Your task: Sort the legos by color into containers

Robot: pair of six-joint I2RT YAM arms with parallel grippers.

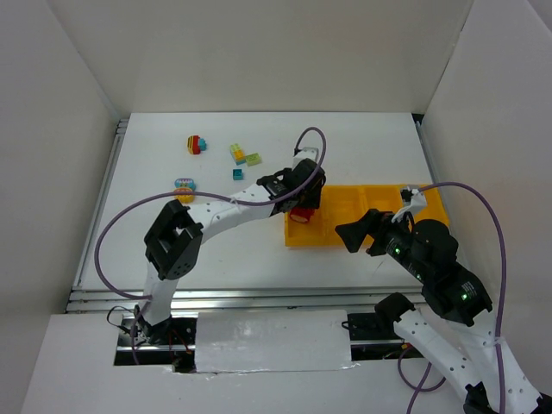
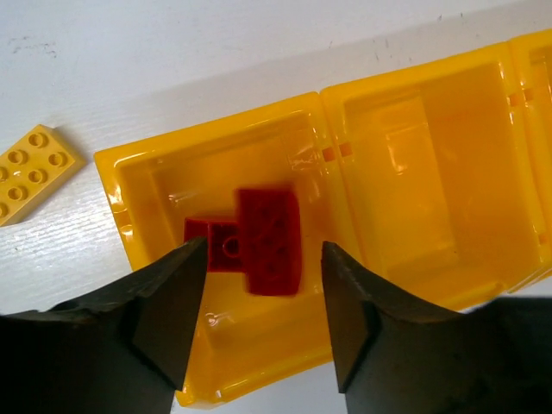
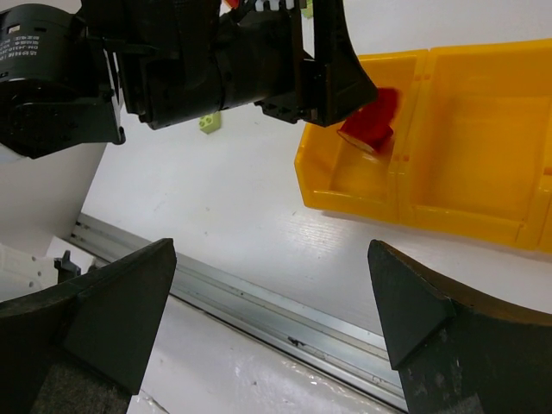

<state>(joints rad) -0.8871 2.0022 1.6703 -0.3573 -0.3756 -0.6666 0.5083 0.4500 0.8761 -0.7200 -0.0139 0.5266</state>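
Observation:
My left gripper (image 1: 304,205) is open above the leftmost compartment of the long yellow-orange tray (image 1: 343,205). In the left wrist view its fingers (image 2: 172,302) stand apart over that compartment (image 2: 147,185). A red brick (image 2: 269,241), slightly blurred, is just below them, beside a second red brick (image 2: 207,235) on the floor. The red brick (image 3: 371,121) also shows in the right wrist view, under the left gripper (image 3: 332,82). My right gripper (image 1: 355,237) is open and empty at the tray's near side. Multicoloured brick clumps (image 1: 197,144) (image 1: 241,155) (image 1: 184,188) lie at the far left.
A loose teal brick (image 1: 237,174) lies behind the left arm. An orange-yellow brick (image 2: 30,172) lies on the table left of the tray. A pale green brick (image 3: 209,122) lies behind the left arm. A metal rail (image 3: 285,310) runs along the table's near edge. White walls enclose the table.

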